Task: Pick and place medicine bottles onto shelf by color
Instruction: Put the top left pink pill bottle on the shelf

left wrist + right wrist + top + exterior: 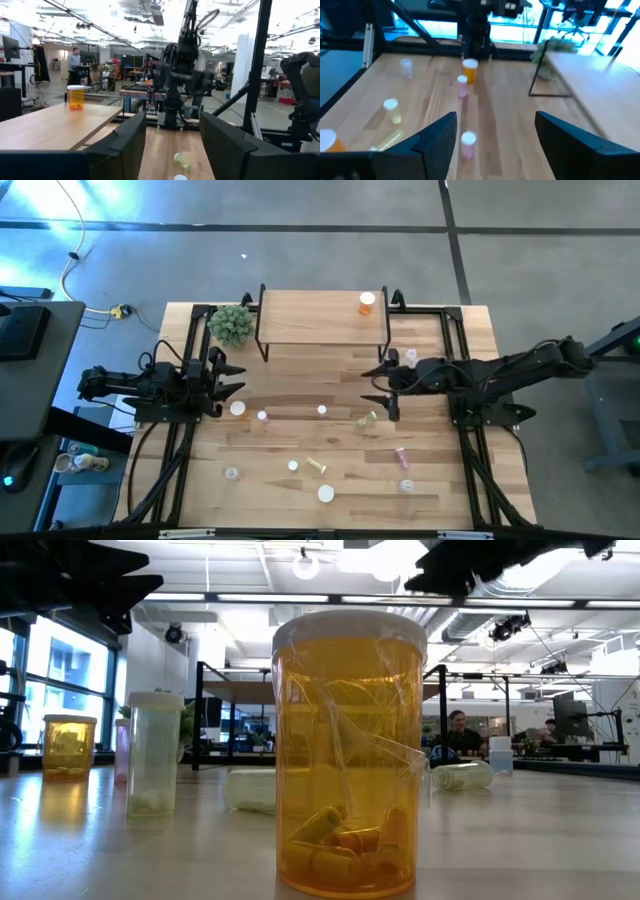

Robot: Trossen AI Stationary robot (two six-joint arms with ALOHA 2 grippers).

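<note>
The light-wood shelf [320,320] stands at the table's far middle, with one orange bottle [367,302] upright on its right end, also visible in the left wrist view [76,96]. Several medicine bottles are scattered on the table: orange [238,409], pink [262,417], a yellow-green one lying down [367,420], pink [401,455], orange [326,493]. My left gripper [232,375] is open at the left edge, pointing level across the table, with nothing between its fingers. My right gripper [375,390] is open above the table, right of the middle, over no bottle.
A small green plant [232,325] sits by the shelf's left leg. A pale bottle [410,358] stands beside my right arm. Black frame rails [190,360] run along both table sides. Bare wood lies between the shelf and the bottles.
</note>
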